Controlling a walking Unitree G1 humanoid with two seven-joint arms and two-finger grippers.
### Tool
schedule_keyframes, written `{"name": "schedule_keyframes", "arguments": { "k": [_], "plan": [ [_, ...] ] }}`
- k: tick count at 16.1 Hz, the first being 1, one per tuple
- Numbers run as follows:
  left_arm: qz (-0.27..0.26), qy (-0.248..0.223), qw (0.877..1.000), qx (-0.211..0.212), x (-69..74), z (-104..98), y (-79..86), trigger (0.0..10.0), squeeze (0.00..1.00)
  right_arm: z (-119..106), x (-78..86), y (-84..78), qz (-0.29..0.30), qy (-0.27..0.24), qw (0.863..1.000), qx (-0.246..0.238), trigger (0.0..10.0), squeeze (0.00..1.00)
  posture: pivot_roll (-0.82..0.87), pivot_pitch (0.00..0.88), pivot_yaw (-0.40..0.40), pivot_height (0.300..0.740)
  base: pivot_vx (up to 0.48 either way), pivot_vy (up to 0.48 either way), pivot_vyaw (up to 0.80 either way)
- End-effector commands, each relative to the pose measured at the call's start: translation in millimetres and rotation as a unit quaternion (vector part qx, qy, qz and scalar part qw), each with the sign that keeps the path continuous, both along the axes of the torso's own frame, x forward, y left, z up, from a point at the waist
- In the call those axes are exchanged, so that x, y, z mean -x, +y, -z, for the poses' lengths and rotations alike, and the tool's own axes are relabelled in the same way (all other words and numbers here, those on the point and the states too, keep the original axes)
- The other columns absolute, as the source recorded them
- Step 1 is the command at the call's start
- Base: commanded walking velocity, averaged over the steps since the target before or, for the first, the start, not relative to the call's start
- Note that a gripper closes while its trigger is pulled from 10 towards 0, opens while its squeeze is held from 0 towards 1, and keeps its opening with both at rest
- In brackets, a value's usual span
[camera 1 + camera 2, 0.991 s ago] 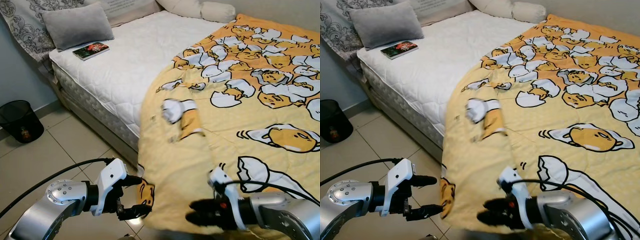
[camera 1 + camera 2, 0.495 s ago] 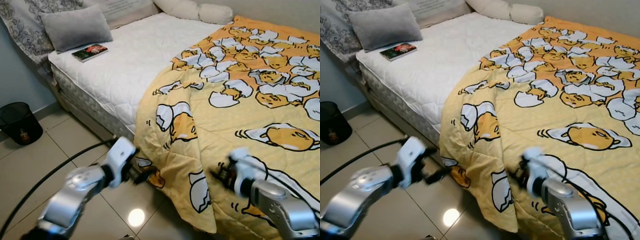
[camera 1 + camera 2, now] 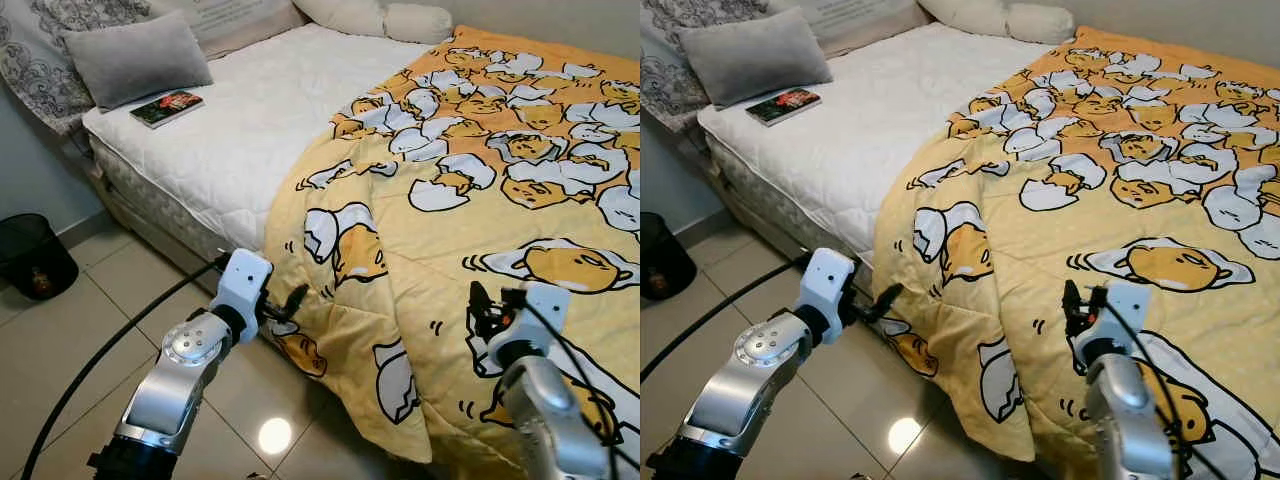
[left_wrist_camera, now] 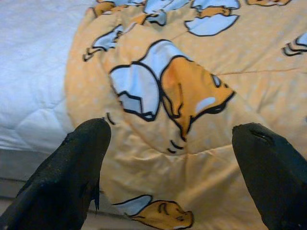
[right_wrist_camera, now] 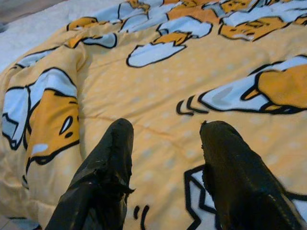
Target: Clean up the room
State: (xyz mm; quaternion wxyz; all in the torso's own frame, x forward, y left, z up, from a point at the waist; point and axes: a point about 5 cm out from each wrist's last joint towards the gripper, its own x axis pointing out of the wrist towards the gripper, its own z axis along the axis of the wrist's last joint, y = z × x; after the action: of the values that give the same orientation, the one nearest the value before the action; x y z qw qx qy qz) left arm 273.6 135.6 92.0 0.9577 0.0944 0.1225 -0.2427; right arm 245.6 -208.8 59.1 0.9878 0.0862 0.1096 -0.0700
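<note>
Left eye view: the yellow blanket (image 3: 480, 230) lies on the bed (image 3: 270, 120), its edge hanging to the floor (image 3: 60, 340). The left gripper (image 3: 290, 300) is beside that edge, jaws spread, holding nothing. The right gripper (image 3: 478, 305) hovers over the blanket, jaws spread too.

A home bedroom; a bed (image 3: 260, 130) with a white mattress, grey pillow (image 3: 135, 55), cartoon blanket (image 3: 480, 230), a book (image 3: 166, 107); tiled floor (image 3: 60, 340) with a black bin (image 3: 35, 255)
</note>
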Motion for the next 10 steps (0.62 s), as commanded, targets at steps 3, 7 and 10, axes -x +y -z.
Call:
{"name": "schedule_keyframes", "arguments": {
  "k": [3, 7, 10],
  "plan": [
    [-0.021, -0.015, 0.999, -0.02, -7.3, -2.9, 10.5, 10.0, 0.0, 6.4, 4.3, 5.1, 0.017, 0.007, 1.0, -0.014, 10.0, 0.0, -0.06, 0.0, 0.095, 0.74, 0.0, 0.34, -0.46],
    [-0.032, -0.026, 0.999, -0.018, -14.3, -7.1, 13.7, 10.0, 0.0, 8.9, 7.7, 14.1, 0.009, 0.014, 1.0, -0.01, 10.0, 0.0, -0.06, 0.0, 0.103, 0.74, 0.0, 0.368, -0.63],
    [-0.035, -0.029, 0.999, -0.014, -14.7, -6.5, 14.4, 10.0, 0.0, 10.3, 5.3, 19.6, 0.005, 0.021, 1.0, -0.012, 10.0, 0.0, -0.06, 0.0, 0.1, 0.74, 0.0, 0.374, -0.5]
  ]
}}
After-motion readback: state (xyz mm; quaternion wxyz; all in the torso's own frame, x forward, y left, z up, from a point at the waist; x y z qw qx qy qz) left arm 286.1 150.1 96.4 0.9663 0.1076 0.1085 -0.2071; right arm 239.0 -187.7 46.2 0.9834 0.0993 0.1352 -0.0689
